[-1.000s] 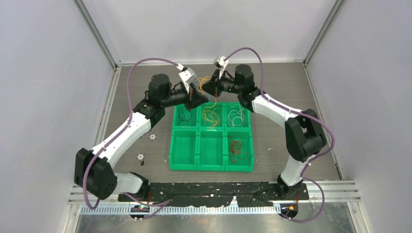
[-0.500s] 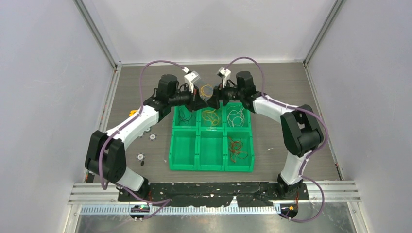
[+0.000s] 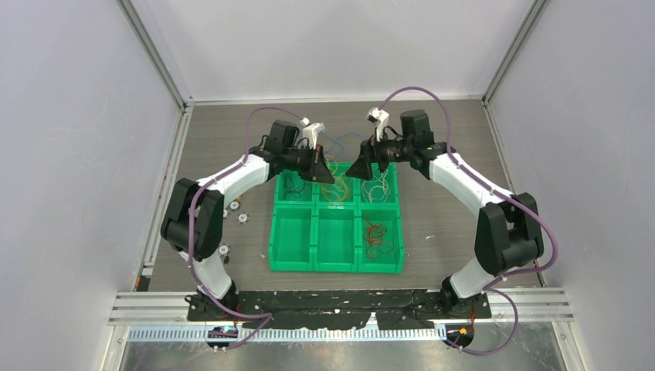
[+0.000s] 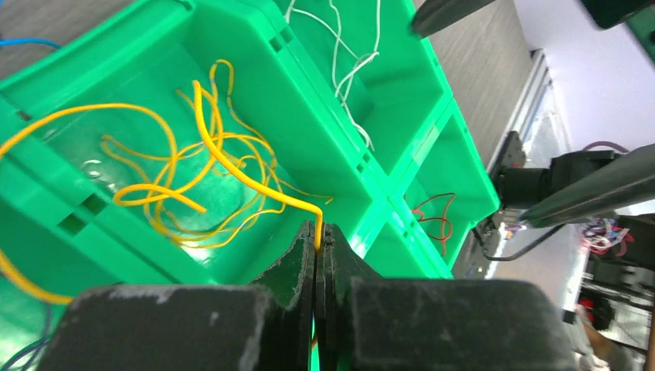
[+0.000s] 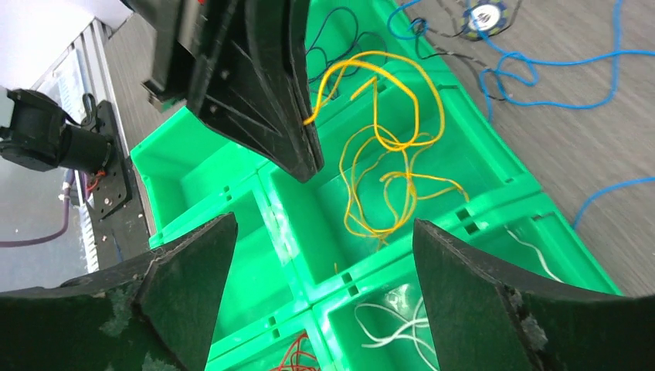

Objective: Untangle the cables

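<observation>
My left gripper (image 4: 318, 230) is shut on a yellow cable (image 4: 232, 166), which loops down into the back middle compartment of the green tray (image 3: 317, 236). In the top view the left gripper (image 3: 324, 173) hangs over that compartment's back edge, where more yellow cables (image 3: 336, 189) lie. My right gripper (image 3: 359, 168) stands wide open just to its right, holding nothing. In the right wrist view the right gripper (image 5: 320, 232) is open above the tray, facing the left gripper (image 5: 263, 100). White cables (image 3: 376, 185), red cables (image 3: 378, 236) and black cables (image 3: 293, 185) lie in other compartments.
Blue cables (image 5: 525, 69) sprawl on the wooden table behind the tray, beside a small white disc (image 5: 487, 14). More white discs (image 3: 242, 218) lie on the table left of the tray. The front left and front middle compartments hold nothing.
My right gripper has opened, let go of the yellow cable and drawn off to the right. The left gripper, still shut on the yellow cable, has come lower over the tray.
</observation>
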